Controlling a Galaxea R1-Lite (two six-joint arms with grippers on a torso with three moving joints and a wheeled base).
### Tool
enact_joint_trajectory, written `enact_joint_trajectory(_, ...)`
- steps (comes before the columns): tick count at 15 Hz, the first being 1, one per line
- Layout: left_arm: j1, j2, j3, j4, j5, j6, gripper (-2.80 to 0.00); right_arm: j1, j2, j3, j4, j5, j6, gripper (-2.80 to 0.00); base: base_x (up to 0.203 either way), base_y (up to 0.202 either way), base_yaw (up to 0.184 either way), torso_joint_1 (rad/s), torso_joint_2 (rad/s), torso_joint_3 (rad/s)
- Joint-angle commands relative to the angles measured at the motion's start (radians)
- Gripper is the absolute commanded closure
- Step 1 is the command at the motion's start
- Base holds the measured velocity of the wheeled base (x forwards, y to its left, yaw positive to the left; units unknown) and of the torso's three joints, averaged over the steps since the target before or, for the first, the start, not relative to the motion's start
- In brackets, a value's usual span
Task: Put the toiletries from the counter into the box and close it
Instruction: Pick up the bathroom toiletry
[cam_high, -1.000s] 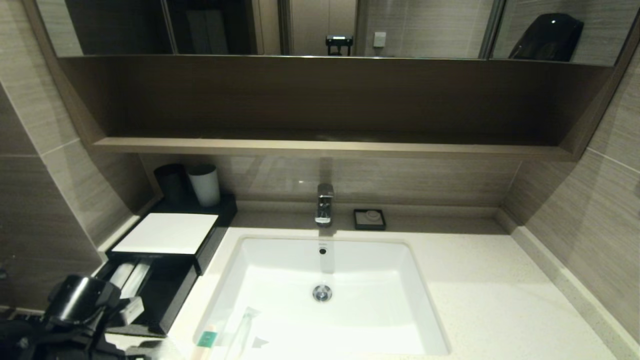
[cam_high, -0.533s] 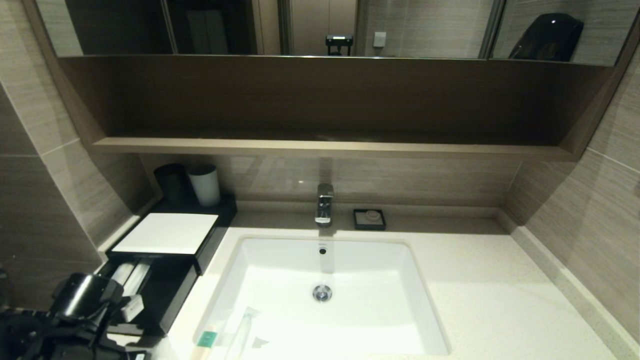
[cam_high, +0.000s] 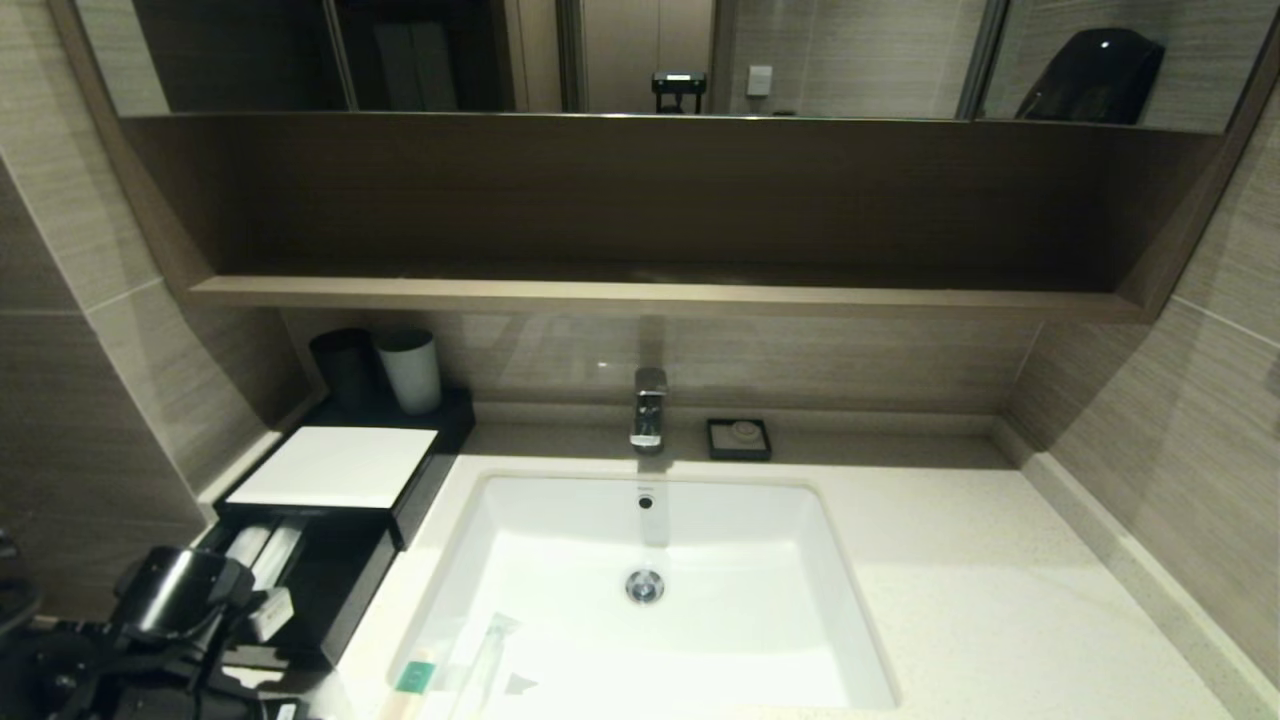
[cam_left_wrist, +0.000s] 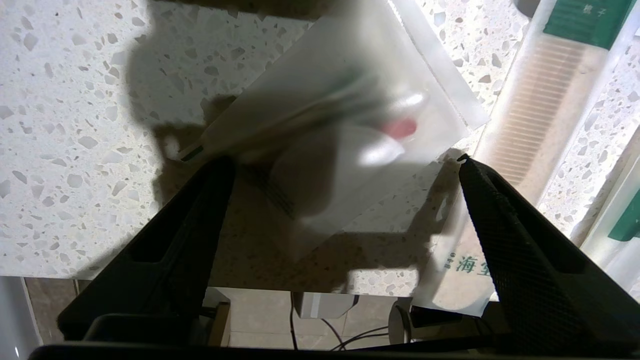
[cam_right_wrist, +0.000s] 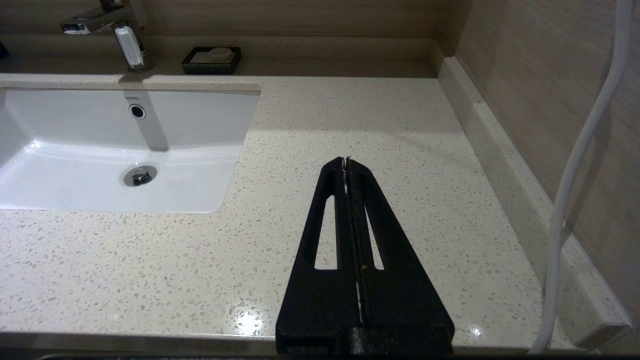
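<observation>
Over the counter (cam_left_wrist: 65, 75), left gripper (cam_left_wrist: 340, 165) spread wide around a clear packet (cam_left_wrist: 345, 130); right gripper (cam_right_wrist: 346, 162) closed.

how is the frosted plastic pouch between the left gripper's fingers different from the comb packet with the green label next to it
The frosted plastic pouch is broad, roughly square, and lies askew between the open left gripper fingers; the green-labelled comb packet is long, narrow, and off to one side. The pouch holds something pink; the packet shows a pale toothed comb. Both lie flat on the speckled counter.
</observation>
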Motion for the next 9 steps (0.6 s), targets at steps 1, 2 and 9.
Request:
enact_joint_trajectory(1,0.0,0.012,0.001,0.0,-0.001,-0.001,-2.8,0.0,0.0,0.001,0.0,0.0,-0.001,0.0,0.0,0.0,0.0,0.0,0.0,0.0)
enact_joint_trajectory(2,0.0,0.013,0.002,0.0,-0.001,0.0,-2.8,0.0,0.0,0.001,0.0,0.0,0.0,0.0,0.0,0.0,0.0,0.0,0.0,0.0)
enact_joint_trajectory(9,0.0,0.013,0.005,0.001,0.025,0.001,-2.8,0.0,0.0,-0.001,0.0,0.0,-0.001,0.0,0.0,0.0,0.0,0.0,0.0,0.0)
